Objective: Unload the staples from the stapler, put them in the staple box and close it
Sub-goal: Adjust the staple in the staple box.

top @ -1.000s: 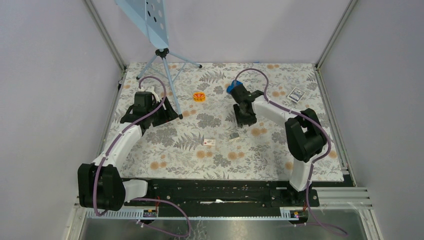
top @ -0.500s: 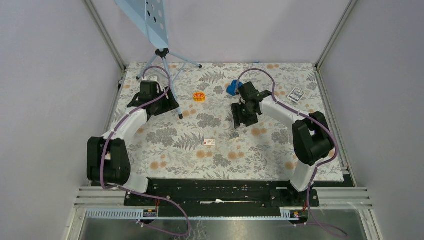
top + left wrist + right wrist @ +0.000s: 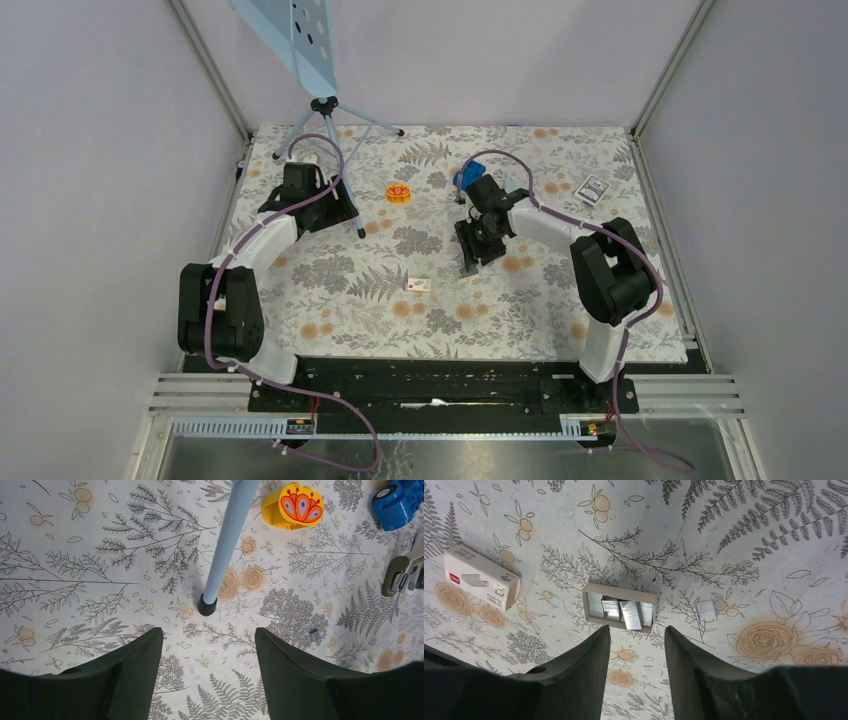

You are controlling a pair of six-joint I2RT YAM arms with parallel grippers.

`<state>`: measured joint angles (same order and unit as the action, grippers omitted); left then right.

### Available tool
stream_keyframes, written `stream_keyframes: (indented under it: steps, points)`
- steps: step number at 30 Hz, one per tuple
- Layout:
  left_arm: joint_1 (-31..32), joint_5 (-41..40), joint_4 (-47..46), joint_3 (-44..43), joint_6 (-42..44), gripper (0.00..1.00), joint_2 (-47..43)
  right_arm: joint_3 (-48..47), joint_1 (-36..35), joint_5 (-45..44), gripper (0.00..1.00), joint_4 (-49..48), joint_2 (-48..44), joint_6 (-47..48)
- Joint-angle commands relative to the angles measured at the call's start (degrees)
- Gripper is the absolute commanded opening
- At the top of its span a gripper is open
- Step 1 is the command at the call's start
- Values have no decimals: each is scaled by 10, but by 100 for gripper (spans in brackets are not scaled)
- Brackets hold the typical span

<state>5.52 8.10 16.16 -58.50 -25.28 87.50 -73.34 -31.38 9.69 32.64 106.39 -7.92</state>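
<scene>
Staples (image 3: 706, 610) are seen just ahead and right of the spread, empty right pincer (image 3: 637, 632), beside the staple tray (image 3: 620, 587)

We see the left arm (image 3: 255, 250) stretched forward along the left side, and the left tool (image 3: 207, 647) aimed downward with both fingers (image 3: 130, 680) spread wide and nothing between them. The right arm (image 3: 545, 222) bends from its raised elbow inward toward the middle, where the right tool (image 3: 636, 635) also faces down, its fingers parted by a narrower gap and gripping nothing.
</scene>
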Motion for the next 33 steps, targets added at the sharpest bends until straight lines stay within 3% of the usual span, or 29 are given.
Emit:
stream_keyframes:
  steps: [1,14,28,30,33]
  points:
    - [-4,-9,-25,-27,9,72,4,2,-8,12,49,-10,13,8]
    - [-5,-5,-24,-28,8,72,9,-3,-10,16,45,-14,34,8]
    - [-6,-2,-24,-29,7,72,11,-5,-10,3,24,-11,33,7]
    - [-6,-2,-23,-29,7,72,11,-6,-10,-2,25,-10,30,7]
    - [-6,-2,-24,-30,7,72,11,-7,-10,-9,35,-12,25,4]
